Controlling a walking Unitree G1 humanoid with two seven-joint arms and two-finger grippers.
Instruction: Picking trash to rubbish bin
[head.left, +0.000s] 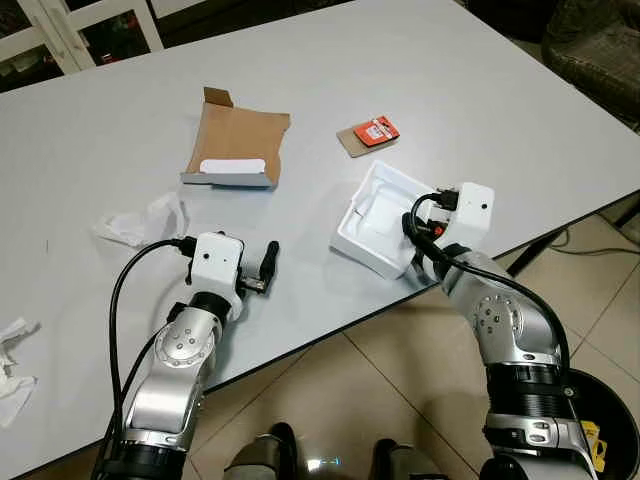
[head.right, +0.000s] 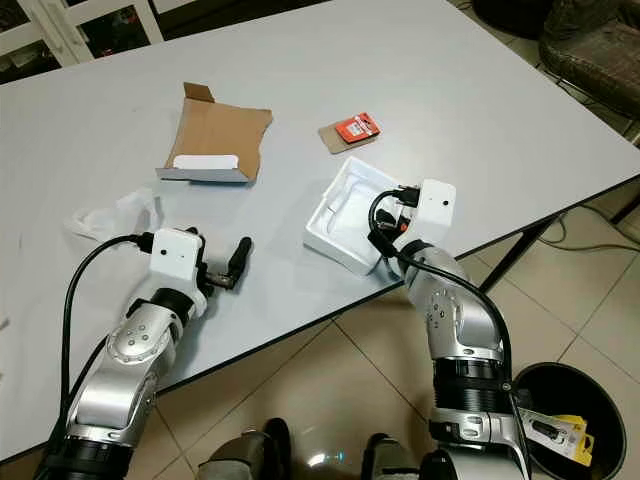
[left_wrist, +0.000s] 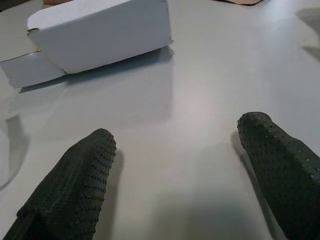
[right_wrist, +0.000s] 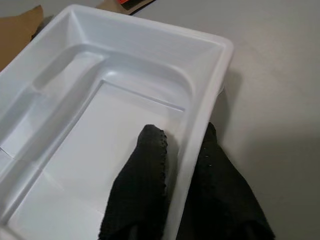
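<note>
The right gripper (right_wrist: 182, 150) pinches the white tray's (head.left: 375, 215) wall near the table's (head.left: 420, 80) front edge; the left gripper (left_wrist: 182, 165) rests open

A grey table (head.left: 470, 90) stands on a tiled floor (head.left: 370, 390); a wicker chair (head.left: 600, 45) sits beyond its far right corner.

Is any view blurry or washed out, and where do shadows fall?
Eye views: sharp, evenly lit table. Left wrist view: fingers soft, box casts a shadow. Right wrist view: white tray bright, details still readable, shadow beside its rim.
</note>
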